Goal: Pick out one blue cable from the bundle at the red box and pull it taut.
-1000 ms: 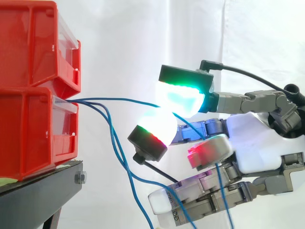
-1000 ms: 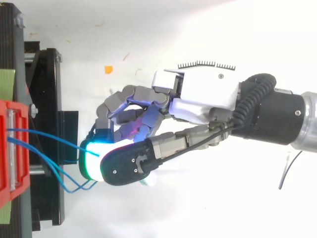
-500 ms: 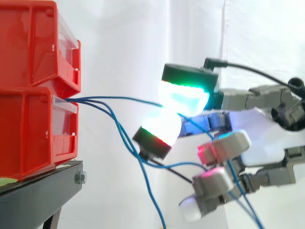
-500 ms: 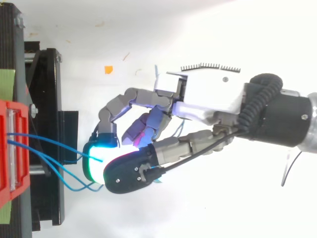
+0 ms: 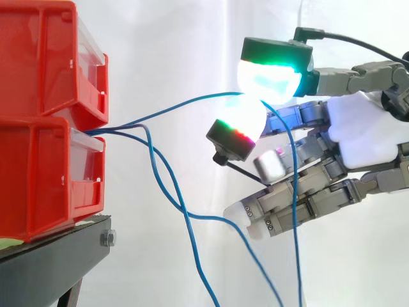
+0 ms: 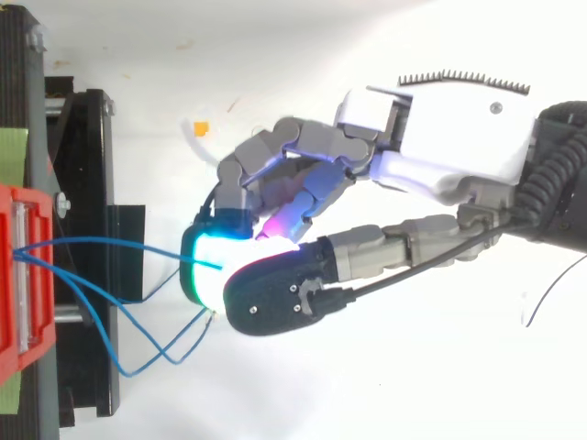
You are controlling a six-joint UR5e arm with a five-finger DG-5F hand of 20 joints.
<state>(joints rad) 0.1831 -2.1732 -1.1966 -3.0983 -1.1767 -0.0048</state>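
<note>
Pull under way: hand [image 5: 361, 134], pinching one blue cable [image 5: 182, 104], has drawn up and away from red box [image 5: 45, 173]. Cable nearly straight; other cables [image 5: 192, 216] slack.

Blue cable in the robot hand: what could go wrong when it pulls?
1. The robot hand pinches the blue cable only between two glowing fingertips, so the thin cable might slip out.
2. The loose blue cables cross each other close beside it near the red box, so they may snag and get dragged along.
3. A hard tug might shift the red box on its black stand.
</note>
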